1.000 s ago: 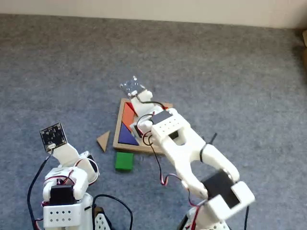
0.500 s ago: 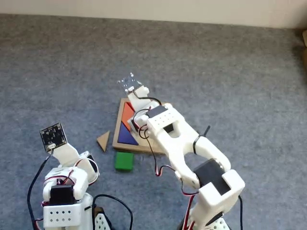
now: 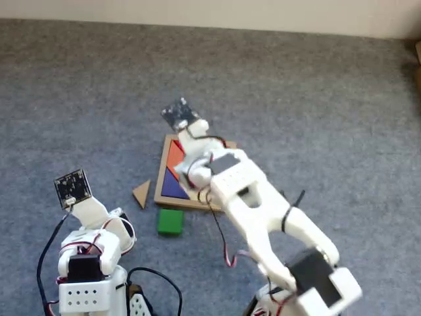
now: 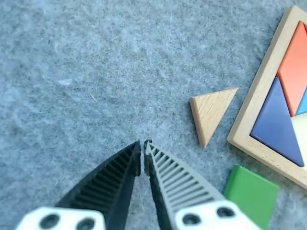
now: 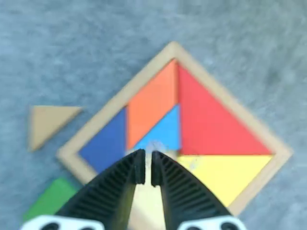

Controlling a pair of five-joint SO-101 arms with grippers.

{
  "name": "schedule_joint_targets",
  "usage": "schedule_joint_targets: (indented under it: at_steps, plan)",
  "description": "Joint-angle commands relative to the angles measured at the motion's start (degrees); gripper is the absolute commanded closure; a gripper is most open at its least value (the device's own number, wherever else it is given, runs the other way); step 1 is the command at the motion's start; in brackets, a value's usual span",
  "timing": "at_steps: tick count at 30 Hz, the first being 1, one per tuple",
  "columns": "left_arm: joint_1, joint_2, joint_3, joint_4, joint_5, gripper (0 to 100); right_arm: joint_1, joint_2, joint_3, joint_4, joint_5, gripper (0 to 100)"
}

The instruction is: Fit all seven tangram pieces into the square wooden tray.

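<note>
Far left, the left gripper (image 4: 143,146) hangs over the carpet (image 4: 96,57), fingers pinched together on nothing. Next comes the wooden triangle (image 4: 211,112), just beside the tray (image 4: 255,96) but outside it, and the green square (image 4: 252,194) by the tray's corner. Inside sit the orange piece (image 5: 153,103), dark blue piece (image 5: 108,141), light blue piece (image 5: 163,129), red piece (image 5: 208,120) and yellow piece (image 5: 225,172). Above them hovers the right gripper (image 5: 147,165), fingers clamped together, empty.

The left gripper (image 4: 143,143) hangs over grey carpet (image 4: 72,72), its ribbed jaws closed tip to tip. A plain wooden triangle (image 4: 209,111) lies just beside the tray (image 4: 261,81). A green block (image 4: 252,194) sits near the tray's corner. A blue piece (image 4: 276,125) and an orange piece (image 4: 295,67) lie inside the tray.
</note>
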Motion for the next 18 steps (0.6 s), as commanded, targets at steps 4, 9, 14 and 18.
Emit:
schedule_joint_targets:
  at_steps: [4, 9, 14, 18]
  plan:
    - [1.1, -2.2, 1.1, 0.3, -0.4, 96, -4.9, -11.8, 4.2, 4.0, -18.9, 93.3]
    - [1.1, -2.2, 1.1, 0.3, -0.4, 96, -7.9, -12.1, 6.6, 0.0, -30.0, 90.2]
    - [1.1, -2.2, 1.1, 0.3, -0.4, 96, -13.5, -7.8, 8.3, 0.7, -41.8, 84.9]
    - [1.1, -2.2, 1.1, 0.3, -0.4, 96, -15.6, -1.0, 2.4, 10.2, -48.5, 71.9]
